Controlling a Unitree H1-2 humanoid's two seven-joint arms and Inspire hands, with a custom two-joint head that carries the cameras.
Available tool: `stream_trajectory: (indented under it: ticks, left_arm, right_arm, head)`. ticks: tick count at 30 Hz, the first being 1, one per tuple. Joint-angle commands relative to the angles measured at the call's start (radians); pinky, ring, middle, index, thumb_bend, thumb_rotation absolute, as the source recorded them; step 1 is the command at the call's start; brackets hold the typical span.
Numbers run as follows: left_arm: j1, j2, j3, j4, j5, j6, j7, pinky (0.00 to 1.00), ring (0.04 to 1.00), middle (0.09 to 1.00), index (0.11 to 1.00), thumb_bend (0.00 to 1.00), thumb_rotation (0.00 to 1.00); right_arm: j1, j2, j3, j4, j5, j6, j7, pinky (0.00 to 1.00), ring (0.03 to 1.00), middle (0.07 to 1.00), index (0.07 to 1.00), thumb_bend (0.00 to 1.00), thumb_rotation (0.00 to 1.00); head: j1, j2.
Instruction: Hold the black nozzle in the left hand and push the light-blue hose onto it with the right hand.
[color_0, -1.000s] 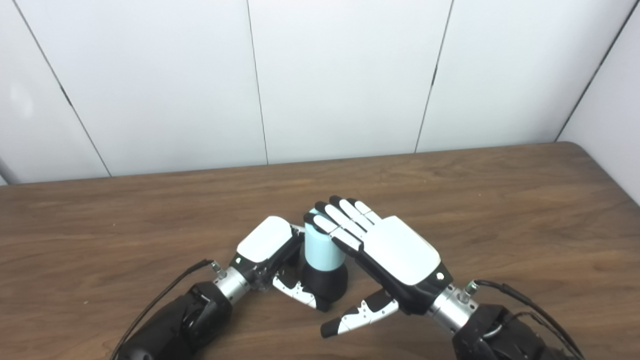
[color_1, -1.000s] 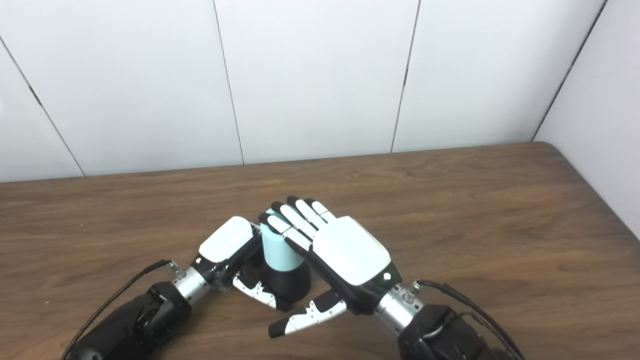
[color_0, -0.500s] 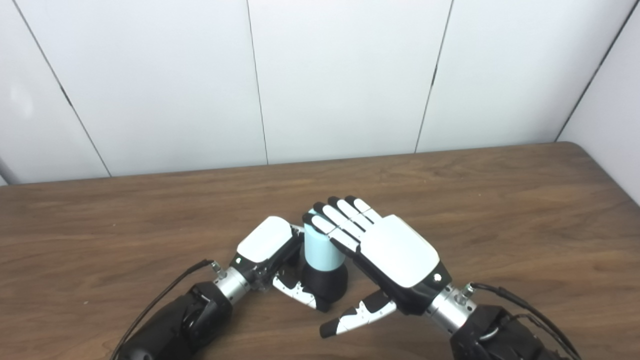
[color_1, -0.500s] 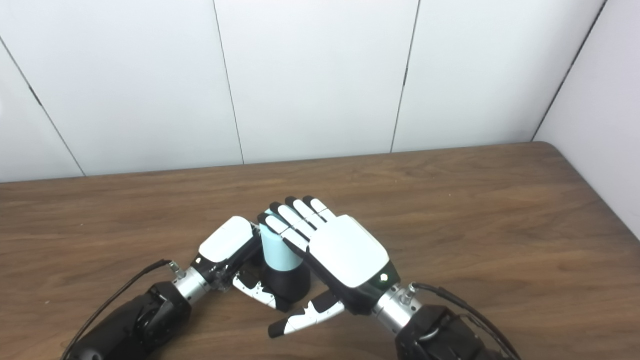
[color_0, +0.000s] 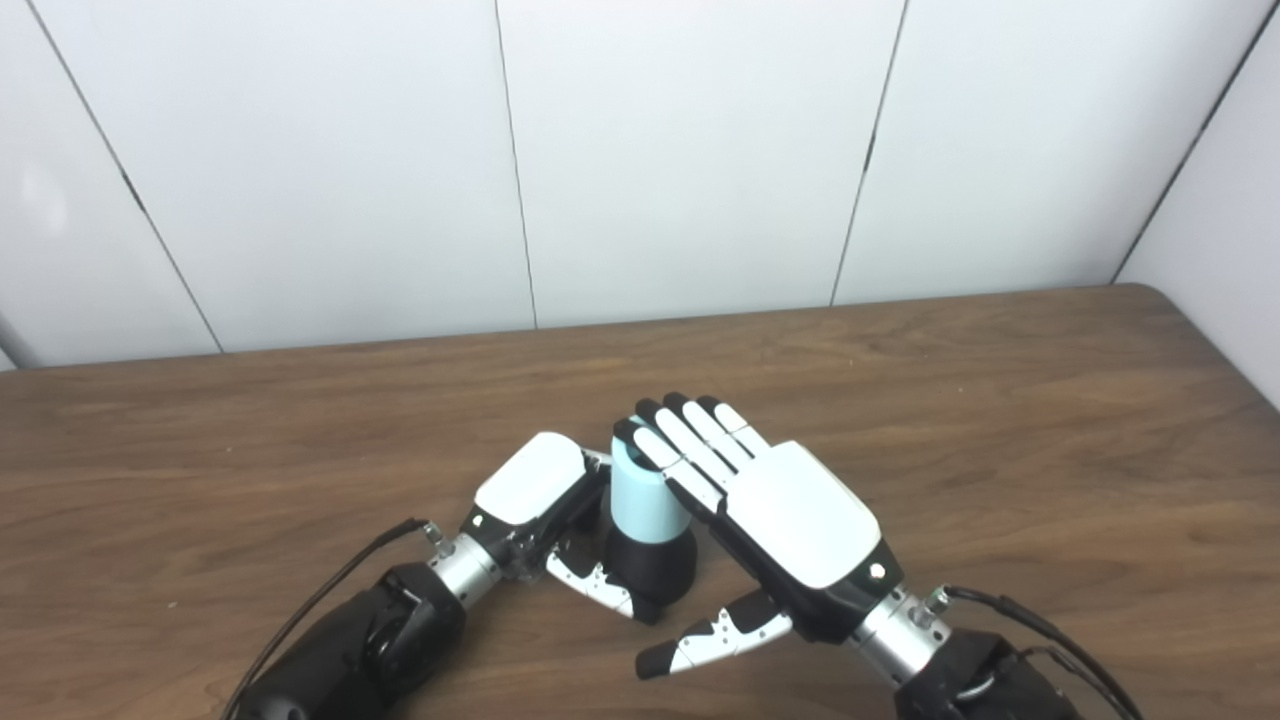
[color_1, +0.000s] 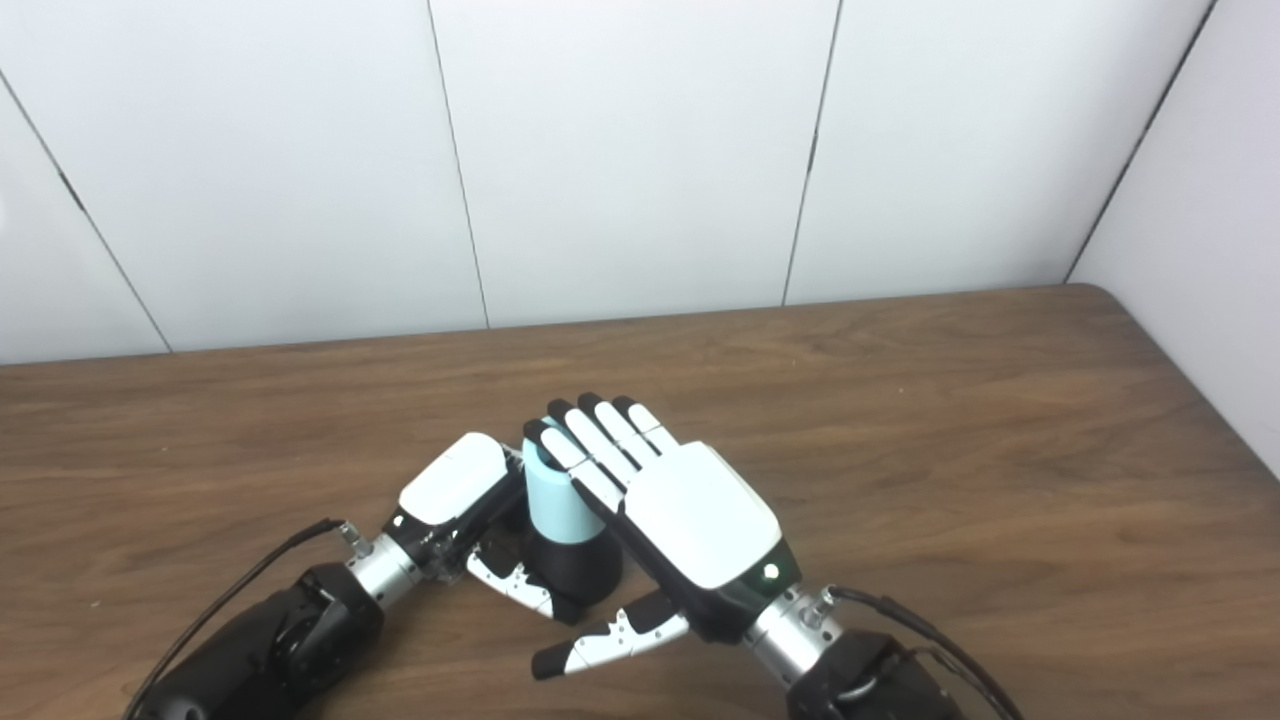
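The black nozzle (color_0: 655, 572) stands upright on the wooden table (color_0: 1000, 420) in the near middle. The light-blue hose (color_0: 643, 497), a short tube, sits upright on top of it. My left hand (color_0: 530, 482) is shut on the nozzle from the left, its thumb crossing the nozzle's front and its fingers hidden behind. My right hand (color_0: 790, 512) is open and flat, palm down. Its straight fingers (color_0: 680, 445) lie over the top of the hose, and its thumb (color_0: 712, 636) sticks out toward the front, touching nothing.
White wall panels (color_0: 700, 150) rise behind the table's far edge. The table's right edge and rounded far corner (color_0: 1180, 300) lie by a side wall. Black cables (color_0: 330, 585) trail from both wrists.
My right hand has slid slightly toward me and up, its fingers staying over the hose top. The left hand, nozzle and hose keep their places.
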Motion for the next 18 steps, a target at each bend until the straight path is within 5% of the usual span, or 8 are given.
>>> stream_trajectory:
  ticks: [1, 4, 9, 18]
  left_arm:
    - [0.215, -0.020, -0.163, 0.179, 0.111, 0.046, -0.249, 0.24, 0.280, 0.474, 0.489, 0.52, 0.00]
    - [0.212, -0.022, -0.165, 0.182, 0.116, 0.064, -0.259, 0.35, 0.389, 0.437, 0.526, 0.51, 0.00]
    - [0.209, -0.027, -0.160, 0.203, 0.114, 0.058, -0.245, 0.26, 0.299, 0.473, 0.492, 0.52, 0.00]
    - [0.197, -0.030, -0.172, 0.219, 0.135, 0.062, -0.236, 0.32, 0.357, 0.479, 0.491, 0.52, 0.00]
  right_arm:
    - [-0.013, 0.009, -0.019, 0.015, -0.020, 0.003, 0.033, 1.00, 1.000, 1.000, 1.000, 0.88, 0.96]
    - [-0.015, 0.017, -0.036, 0.015, -0.019, 0.007, 0.023, 1.00, 1.000, 1.000, 1.000, 0.89, 0.97]
    - [-0.014, 0.035, -0.067, 0.011, -0.010, 0.014, -0.001, 1.00, 1.000, 1.000, 1.000, 0.88, 0.96]
    - [-0.004, 0.061, -0.132, -0.013, 0.035, -0.012, -0.051, 1.00, 1.000, 1.000, 1.000, 0.88, 0.98]
  head:
    - [-0.001, 0.000]
    - [-0.004, -0.002]
    - [-0.007, -0.009]
    - [-0.012, -0.013]
